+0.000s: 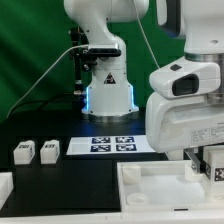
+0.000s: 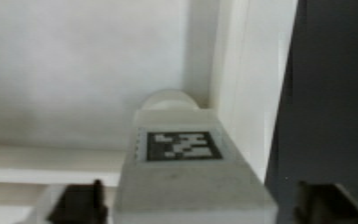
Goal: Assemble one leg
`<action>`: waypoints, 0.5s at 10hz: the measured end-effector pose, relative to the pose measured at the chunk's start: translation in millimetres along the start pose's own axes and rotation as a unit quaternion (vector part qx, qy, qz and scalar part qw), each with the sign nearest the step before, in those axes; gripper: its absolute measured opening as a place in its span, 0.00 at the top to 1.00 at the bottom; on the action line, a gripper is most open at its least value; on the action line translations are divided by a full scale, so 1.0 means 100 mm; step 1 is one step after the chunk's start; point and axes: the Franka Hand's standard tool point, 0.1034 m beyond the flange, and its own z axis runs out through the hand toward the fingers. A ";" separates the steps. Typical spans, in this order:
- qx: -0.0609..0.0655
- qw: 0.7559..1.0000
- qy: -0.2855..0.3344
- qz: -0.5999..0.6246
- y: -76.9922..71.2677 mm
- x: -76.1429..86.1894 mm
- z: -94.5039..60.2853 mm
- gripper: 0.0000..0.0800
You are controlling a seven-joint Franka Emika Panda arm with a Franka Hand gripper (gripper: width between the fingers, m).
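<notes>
Marker board (image 1: 110,146), 4 tags, on black table (image 1: 80,187).

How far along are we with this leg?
Looks done: one leg stands in a corner of the tray-like part. In hand: the tool straddles it, fingers off its sides, so open. Left: whether it is seated cannot be told; probably more tightening. Two other legs lie beside the marker board.

Words and numbers: none were legible.
Marker board: the thin flat white marker board (image 1: 112,146) carried four black-and-white square tags.
Leg: the small white plastic block leg (image 2: 181,190) bore one such tag.
Base: the white robot base (image 1: 108,92) showed a small dark triangular sign.
</notes>
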 end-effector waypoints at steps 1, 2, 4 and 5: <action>0.000 1.000 0.000 0.001 0.00 0.00 0.00 0.52; -0.001 1.000 0.001 0.023 0.02 0.00 0.00 0.63; -0.001 1.000 0.000 0.031 0.02 0.00 0.00 0.63; 0.000 0.995 0.001 0.103 0.02 0.00 0.00 0.63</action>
